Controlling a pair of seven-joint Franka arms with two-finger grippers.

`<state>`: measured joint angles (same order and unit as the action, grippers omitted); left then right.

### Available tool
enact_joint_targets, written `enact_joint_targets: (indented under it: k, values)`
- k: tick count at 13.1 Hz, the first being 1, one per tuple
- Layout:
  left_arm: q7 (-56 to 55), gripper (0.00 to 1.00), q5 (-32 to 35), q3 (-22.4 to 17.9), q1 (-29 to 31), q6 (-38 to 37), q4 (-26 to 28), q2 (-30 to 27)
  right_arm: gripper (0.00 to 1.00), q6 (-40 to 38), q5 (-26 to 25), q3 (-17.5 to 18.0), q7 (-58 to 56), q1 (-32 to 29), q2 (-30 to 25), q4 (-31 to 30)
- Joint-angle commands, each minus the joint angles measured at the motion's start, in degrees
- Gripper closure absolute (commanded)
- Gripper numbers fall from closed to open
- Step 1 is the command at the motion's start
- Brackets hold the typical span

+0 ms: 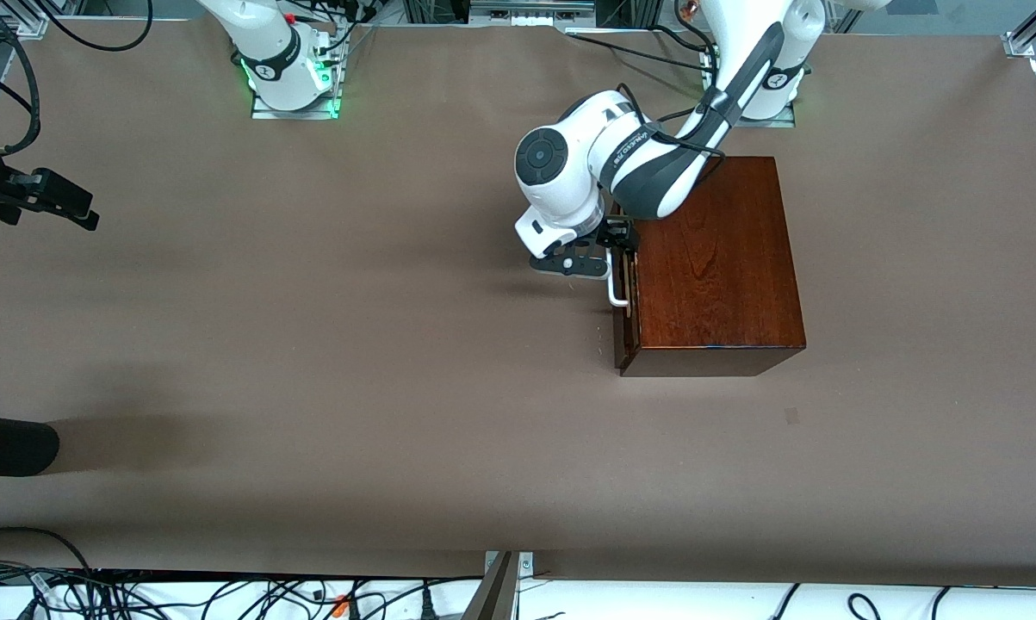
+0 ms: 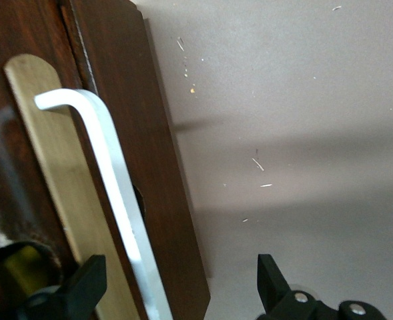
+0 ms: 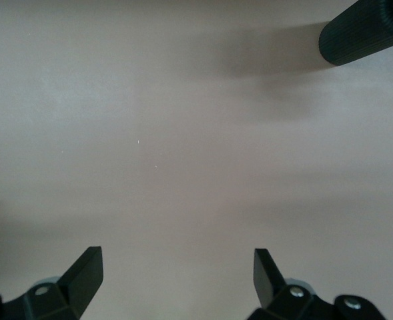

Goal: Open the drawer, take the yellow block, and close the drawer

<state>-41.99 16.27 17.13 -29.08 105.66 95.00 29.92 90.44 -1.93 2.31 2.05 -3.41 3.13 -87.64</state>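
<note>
The dark reddish-brown wooden box (image 1: 716, 267) stands toward the left arm's end of the table. Its drawer (image 1: 627, 319) looks pushed in, front facing the right arm's end. The white bar handle (image 1: 617, 293) shows close up in the left wrist view (image 2: 109, 180), on a brass plate (image 2: 46, 160). My left gripper (image 1: 605, 257) is open in front of the drawer, and in the left wrist view (image 2: 179, 290) the handle runs between its fingers (image 2: 83, 287), which do not grip it. My right gripper (image 1: 52, 202) is open and empty over bare table at the right arm's end, waiting. The yellow block is partly visible through a round hole in the box.
A black ribbed cylinder (image 1: 9, 443) pokes in at the table's edge at the right arm's end, nearer the front camera; it also shows in the right wrist view (image 3: 366, 33). Cables lie along the edge nearest the front camera (image 1: 225, 594). Brown table (image 1: 354, 344) spreads around the box.
</note>
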Motion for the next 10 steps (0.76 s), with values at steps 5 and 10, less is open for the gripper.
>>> enact_joint_targets:
  k: [5, 10]
  values:
    - [-4.86, 0.0, 5.0, -0.17, -2.03, 1.3, -0.34, 3.04, 0.0, -0.88, 0.78, -0.2, 0.23, 0.24, -0.5, 0.46]
    - [-7.13, 0.0, 4.21, -0.17, -3.08, 5.95, -0.6, 3.3, 0.0, -0.88, 0.7, -0.2, 0.14, 0.24, -0.41, 0.46]
